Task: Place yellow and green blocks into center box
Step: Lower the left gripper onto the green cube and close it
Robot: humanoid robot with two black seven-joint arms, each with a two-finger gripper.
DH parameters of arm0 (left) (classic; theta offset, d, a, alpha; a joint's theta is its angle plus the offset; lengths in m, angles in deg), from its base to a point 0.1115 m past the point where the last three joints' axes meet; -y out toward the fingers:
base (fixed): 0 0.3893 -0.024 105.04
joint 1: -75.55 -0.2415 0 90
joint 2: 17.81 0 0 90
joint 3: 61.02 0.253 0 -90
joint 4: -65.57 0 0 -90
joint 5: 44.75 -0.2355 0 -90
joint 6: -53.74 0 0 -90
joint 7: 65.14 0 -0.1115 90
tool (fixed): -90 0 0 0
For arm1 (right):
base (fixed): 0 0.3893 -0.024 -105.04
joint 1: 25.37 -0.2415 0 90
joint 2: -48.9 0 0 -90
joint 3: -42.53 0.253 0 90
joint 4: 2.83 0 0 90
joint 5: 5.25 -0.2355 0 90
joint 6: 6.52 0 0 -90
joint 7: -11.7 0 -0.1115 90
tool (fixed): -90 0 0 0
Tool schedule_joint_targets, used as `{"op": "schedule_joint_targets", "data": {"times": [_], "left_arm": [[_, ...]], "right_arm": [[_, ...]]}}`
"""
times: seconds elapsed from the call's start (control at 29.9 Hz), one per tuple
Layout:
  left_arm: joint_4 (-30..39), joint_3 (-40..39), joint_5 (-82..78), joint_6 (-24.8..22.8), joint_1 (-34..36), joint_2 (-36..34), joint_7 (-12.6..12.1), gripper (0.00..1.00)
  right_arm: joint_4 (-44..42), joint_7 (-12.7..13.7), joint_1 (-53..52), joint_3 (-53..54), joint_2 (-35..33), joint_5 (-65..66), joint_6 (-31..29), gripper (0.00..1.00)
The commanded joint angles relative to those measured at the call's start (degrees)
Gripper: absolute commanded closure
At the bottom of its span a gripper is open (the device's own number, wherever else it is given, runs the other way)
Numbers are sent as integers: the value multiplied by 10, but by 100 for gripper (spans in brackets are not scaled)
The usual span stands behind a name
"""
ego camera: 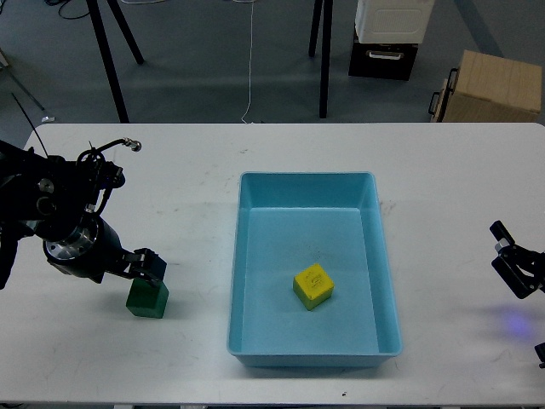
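Note:
A green block (148, 300) sits on the white table at the front left. A yellow block (312, 285) lies inside the blue box (388, 281) in the middle of the table. My left gripper (143, 267) is low over the top of the green block, its dark fingers right at the block's upper edge; I cannot tell whether they are open or shut. My right gripper (513, 262) shows only partly at the right edge, far from both blocks, and its state cannot be made out.
The table's far edge runs across the top. Beyond it on the floor stand dark tripod legs (113, 51), a black and white case (387, 38) and a wooden cabinet (492, 88). A cable (106, 149) loops off my left arm.

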Motion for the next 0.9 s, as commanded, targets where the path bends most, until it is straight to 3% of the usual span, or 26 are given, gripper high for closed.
{"op": "schedule_joint_targets", "data": {"times": [0.0,0.67,0.8,0.87], "left_arm": [[-2,-1,0,3,-12,1,0,0],[-45,-10,-1,9,-47,54,1,1],[-46,-8,-2,8,-50,62,1,4],[-47,-8,-2,8,-51,64,4,12]], "right_arm": [[0,0,1,-3,2,1,0,0],[-2,0,1,0,2,8,0,0],[-2,0,1,0,2,8,0,0],[-2,0,1,0,2,8,0,0]]}}
